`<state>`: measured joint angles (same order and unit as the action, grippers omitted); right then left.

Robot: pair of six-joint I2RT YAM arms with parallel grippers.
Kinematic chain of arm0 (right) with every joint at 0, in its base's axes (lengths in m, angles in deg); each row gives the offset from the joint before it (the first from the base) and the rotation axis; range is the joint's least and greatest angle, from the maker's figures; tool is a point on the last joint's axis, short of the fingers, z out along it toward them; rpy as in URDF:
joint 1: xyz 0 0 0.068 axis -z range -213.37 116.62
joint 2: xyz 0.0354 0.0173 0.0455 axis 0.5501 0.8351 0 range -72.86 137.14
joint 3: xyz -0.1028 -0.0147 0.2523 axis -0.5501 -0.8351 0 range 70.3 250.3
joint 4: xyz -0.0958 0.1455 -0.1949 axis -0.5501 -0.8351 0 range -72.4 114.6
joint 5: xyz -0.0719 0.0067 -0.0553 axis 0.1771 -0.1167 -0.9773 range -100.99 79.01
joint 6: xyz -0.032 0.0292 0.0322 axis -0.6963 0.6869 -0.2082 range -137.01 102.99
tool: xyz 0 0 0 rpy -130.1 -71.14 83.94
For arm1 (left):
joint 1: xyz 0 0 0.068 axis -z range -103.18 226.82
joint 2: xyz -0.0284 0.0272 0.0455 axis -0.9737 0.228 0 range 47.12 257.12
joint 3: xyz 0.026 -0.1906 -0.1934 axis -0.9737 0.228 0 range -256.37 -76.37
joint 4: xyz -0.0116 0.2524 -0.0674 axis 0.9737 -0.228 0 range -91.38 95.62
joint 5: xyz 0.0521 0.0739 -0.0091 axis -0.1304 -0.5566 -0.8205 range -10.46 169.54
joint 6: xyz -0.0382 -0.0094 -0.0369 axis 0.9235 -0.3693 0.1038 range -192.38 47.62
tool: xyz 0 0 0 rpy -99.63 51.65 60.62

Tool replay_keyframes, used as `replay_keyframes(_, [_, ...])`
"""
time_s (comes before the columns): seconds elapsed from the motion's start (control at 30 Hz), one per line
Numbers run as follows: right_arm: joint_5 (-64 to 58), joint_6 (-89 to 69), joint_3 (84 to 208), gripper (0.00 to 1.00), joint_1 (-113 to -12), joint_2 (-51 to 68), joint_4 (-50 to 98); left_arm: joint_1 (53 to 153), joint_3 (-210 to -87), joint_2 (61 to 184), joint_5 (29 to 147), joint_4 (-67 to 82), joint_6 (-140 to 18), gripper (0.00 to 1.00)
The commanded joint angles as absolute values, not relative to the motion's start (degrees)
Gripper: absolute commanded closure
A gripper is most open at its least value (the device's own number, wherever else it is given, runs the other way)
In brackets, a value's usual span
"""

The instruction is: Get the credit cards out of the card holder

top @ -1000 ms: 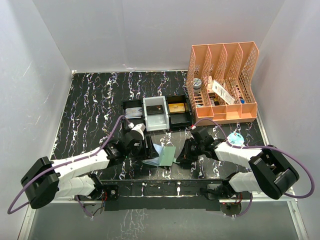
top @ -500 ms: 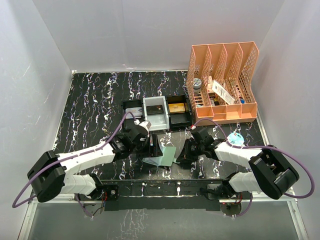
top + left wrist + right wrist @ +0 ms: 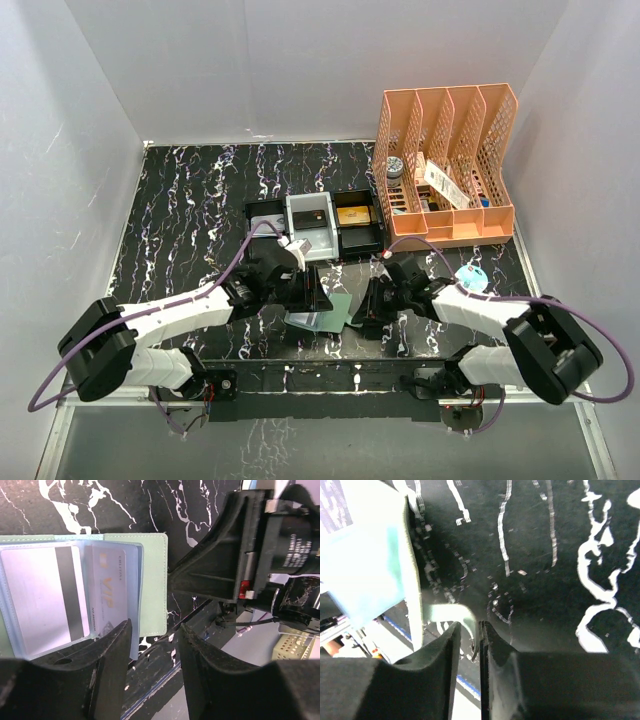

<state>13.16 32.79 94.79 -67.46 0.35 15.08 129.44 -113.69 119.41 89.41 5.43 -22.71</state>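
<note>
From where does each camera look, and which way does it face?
Top: above and behind the arms, facing down on the table; both arms, left pincer and right pincer show.
Left wrist: on the left arm, facing the open wallet and cards; own fingers.
Right wrist: on the right arm, facing the wallet's tab; own fingers.
Shared: all see the wallet.

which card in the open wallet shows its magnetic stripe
The pale card with the dark band down it; the neighbouring grey card shows VIP lettering instead.

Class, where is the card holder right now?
Top view: the card holder lies open at the near edge of the table, between the left gripper and right gripper, in front of the trays.
</note>
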Motion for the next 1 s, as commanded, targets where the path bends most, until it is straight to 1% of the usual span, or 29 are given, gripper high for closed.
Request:
replay_keyframes(0.0, [14.01, 32.17, 97.75, 0.72, -67.28, -8.05, 15.04, 129.57, -111.66, 117.38, 91.38, 9.05, -21.53, 0.61])
replay_keyframes(0.03, [12.4, 32.19, 98.25, 0.67, -67.29, -9.93, 13.87, 129.55, -111.19, 117.45, 91.2, 9.27, -21.23, 0.61])
replay_keyframes(0.1, [8.83, 32.18, 100.54, 0.6, -67.22, -12.68, 8.2, 129.55, -110.84, 118.01, 91.16, 9.32, -21.01, 0.61])
replay_keyframes(0.2, [6.53, 30.54, 104.96, 0.56, -67.21, -15.3, 2.13, 129.55, -110.9, 118.57, 91.77, 9.13, -21.05, 0.62])
replay_keyframes(0.27, [7.31, 30.6, 106.69, 0.55, -67.21, -16.56, 2.41, 129.55, -110.62, 118.41, 91.64, 9.2, -20.9, 0.61])
replay_keyframes(0.33, [9.76, 31.12, 107.79, 0.54, -67.16, -16.89, 4.76, 129.59, -110.27, 117.81, 91.41, 9.65, -20.87, 0.61])
replay_keyframes(0.43, [13.94, 34.57, 108.86, 0.59, -67.2, -14.76, 9.18, 129.55, -110.56, 117.82, 92.1, 9.76, -21.56, 0.61])
replay_keyframes(0.5, [15.93, 36.44, 109.18, 0.58, -67.34, -12.27, 12.27, 129.57, -111.11, 118.4, 92.45, 8.87, -22.1, 0.61])
replay_keyframes(0.63, [14.87, 37.65, 109.61, 0.57, -67.62, -6.97, 14.71, 129.55, -110.76, 118.28, 92.46, 8.88, -22.07, 0.63])
replay_keyframes(0.73, [20.85, 35.18, 110.28, 0.58, -67.85, -2.41, 20.15, 129.55, -110.24, 117.78, 92.63, 9.13, -21.87, 0.63])
replay_keyframes(0.83, [19.19, 32.83, 113.42, 0.61, -68.27, 2.48, 15.28, 129.56, -109.9, 117.74, 93.18, 9.07, -21.91, 0.63])
replay_keyframes(0.93, [18.45, 32.94, 112.63, 0.63, -68.4, 4.37, 15.51, 129.6, -109.9, 117.67, 93.36, 8.35, -22.1, 0.65])
replay_keyframes(0.97, [18.18, 33.33, 111.98, 0.65, -68.44, 4.84, 15.8, 129.56, -109.66, 117.5, 93.26, 8.33, -22.06, 0.65])
